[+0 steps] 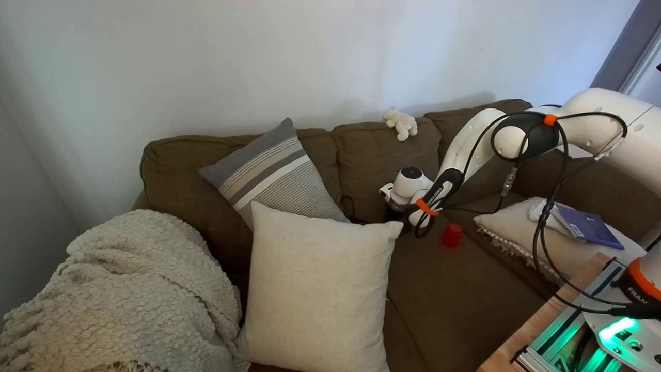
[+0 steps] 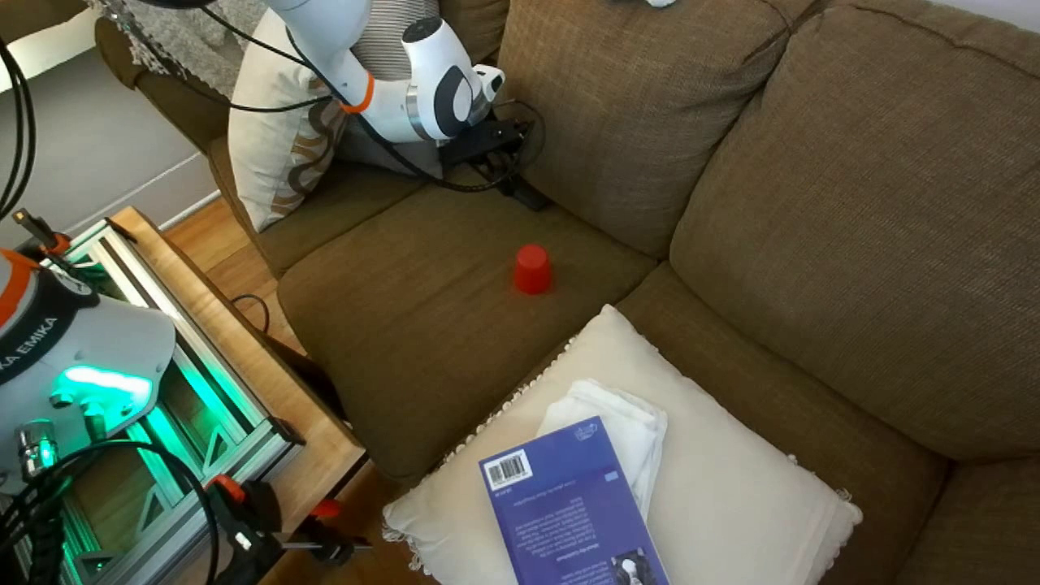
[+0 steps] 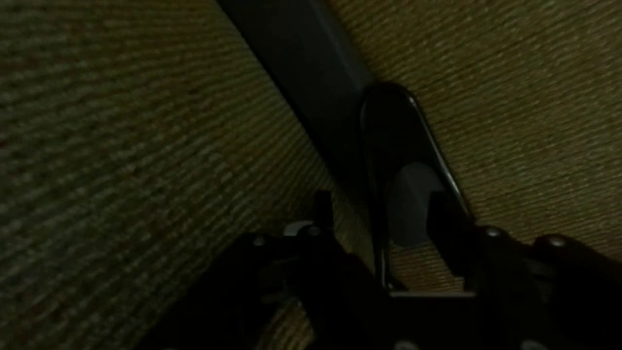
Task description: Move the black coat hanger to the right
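At the foot of the backrest cushion (image 2: 593,122), the black coat hanger (image 3: 335,112) lies against sofa fabric (image 3: 146,146), part of it appearing between the jaws of the gripper (image 3: 380,204) — jaws apart, nothing clamped. Wrist view dim; depth unclear. Risks: jaws set too low pinch fabric too, or catch only an edge — hanger slips. A low rightward sweep might topple the red cup (image 2: 533,270).

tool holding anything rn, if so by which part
Nothing seems held: the wrist view shows the tool open, straddling part of the black coat hanger.
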{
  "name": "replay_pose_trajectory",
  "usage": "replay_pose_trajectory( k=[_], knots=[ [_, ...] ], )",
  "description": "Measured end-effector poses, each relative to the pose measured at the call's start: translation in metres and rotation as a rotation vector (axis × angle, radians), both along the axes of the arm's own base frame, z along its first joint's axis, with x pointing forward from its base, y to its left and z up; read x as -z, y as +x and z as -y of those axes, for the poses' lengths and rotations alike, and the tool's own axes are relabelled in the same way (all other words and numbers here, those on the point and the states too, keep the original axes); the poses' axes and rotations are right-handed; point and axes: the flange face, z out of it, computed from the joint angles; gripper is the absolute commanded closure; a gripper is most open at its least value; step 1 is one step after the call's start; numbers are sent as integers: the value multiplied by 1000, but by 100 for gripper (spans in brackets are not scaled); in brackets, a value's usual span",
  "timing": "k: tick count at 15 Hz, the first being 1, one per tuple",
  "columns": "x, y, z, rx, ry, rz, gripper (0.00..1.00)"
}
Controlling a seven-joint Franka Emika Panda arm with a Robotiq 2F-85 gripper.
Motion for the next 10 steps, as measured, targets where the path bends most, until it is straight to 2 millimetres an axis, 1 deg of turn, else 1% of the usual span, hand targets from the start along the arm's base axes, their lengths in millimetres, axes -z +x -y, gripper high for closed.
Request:
replay_pose_trajectory(
  k=[2,3,6,7,9,10],
  knots=[
    [7,5,-4,-21,25,-3,59],
    [11,7,-7,-29,36,-8,73],
    [20,12,-10,-40,53,-17,97],
    [20,13,-11,-40,55,-14,100],
    [20,16,-11,-39,53,-7,100],
    [20,17,-10,-40,48,-5,98]
  ],
)
